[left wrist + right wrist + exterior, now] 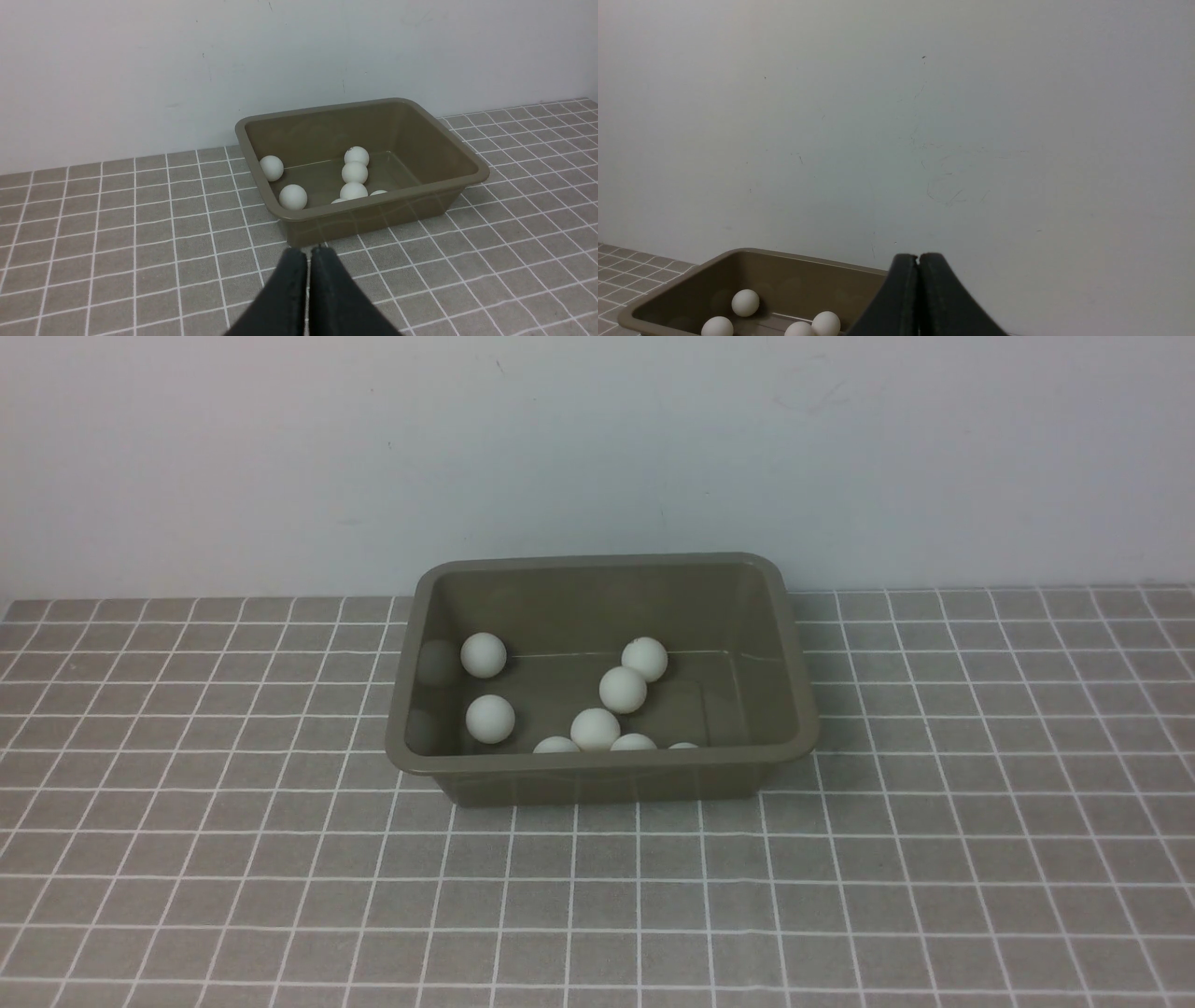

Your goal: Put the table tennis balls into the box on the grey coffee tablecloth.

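Left gripper (308,252): jaws pressed together, empty, above the grey coffee tablecloth (840,877), well away from the box (602,770). Right gripper (918,259): jaws pressed together, empty, raised facing the wall (971,116). Table tennis balls (595,728): eight visible, all inside the box on the cloth.

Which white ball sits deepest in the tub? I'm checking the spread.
The small white table tennis ball by the olive-brown plastic tub's back wall, farther back than the rest.
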